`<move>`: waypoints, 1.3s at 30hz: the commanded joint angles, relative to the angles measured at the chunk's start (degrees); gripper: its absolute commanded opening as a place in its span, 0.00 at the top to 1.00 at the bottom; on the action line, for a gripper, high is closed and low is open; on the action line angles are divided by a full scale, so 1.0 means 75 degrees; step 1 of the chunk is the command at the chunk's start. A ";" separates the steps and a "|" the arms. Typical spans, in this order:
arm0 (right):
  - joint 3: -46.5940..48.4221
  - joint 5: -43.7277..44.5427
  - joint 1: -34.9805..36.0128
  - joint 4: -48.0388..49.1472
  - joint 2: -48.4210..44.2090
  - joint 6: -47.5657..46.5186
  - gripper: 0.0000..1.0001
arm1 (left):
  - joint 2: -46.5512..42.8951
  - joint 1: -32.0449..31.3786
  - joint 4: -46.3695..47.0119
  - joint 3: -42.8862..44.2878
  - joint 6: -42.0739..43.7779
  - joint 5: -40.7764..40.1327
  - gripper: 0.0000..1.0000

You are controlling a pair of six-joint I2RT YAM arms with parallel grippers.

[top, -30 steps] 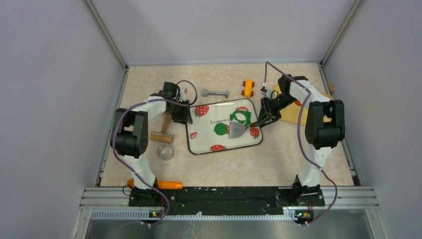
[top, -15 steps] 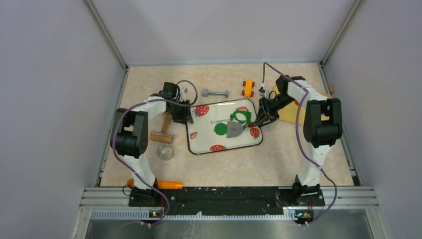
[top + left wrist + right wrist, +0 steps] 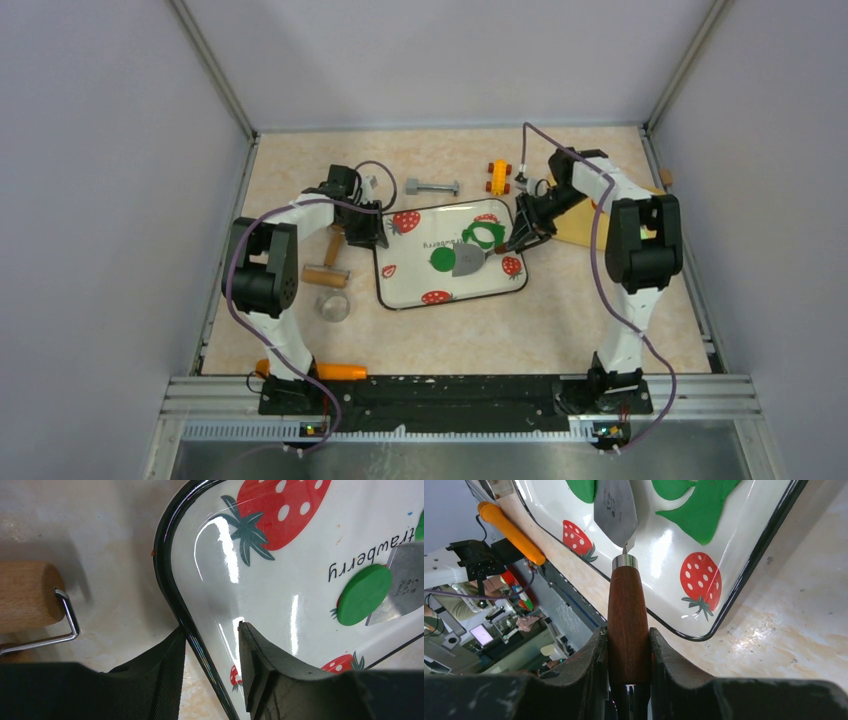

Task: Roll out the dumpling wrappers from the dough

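Green wrapper disc (image 3: 363,594) lies flat on tray (image 3: 167,575), near holed dough sheet (image 3: 701,505). Right gripper (image 3: 626,636) clamps spatula (image 3: 626,605) by wooden handle, blade touching disc edge. Left gripper (image 3: 210,635) straddles tray rim. Step, likely: lifting cut disc. Next: slide blade flat underneath.

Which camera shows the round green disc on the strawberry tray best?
The left wrist view: the disc is large and sharp, with the metal blade at its edge. The top view shows it small; the right wrist view catches only a sliver.
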 commanded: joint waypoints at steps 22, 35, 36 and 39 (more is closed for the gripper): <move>0.0455 -0.0703 0.0181 0.0355 0.0124 -0.0541 1.00 | 0.0000 -0.0126 0.0220 0.0034 0.0014 0.0444 0.54; 0.0507 -0.1181 0.0112 0.0425 0.0277 -0.0682 1.00 | 0.0000 -0.0126 0.0223 0.0033 0.0034 0.0501 0.53; 0.0514 -0.1312 0.0083 0.0412 0.0259 -0.0711 1.00 | 0.0000 -0.0126 0.0220 0.0040 0.0037 0.0502 0.53; 0.0520 -0.1592 -0.0015 0.0373 0.0182 -0.0749 1.00 | 0.0003 -0.0126 0.0230 0.0039 0.0037 0.0508 0.53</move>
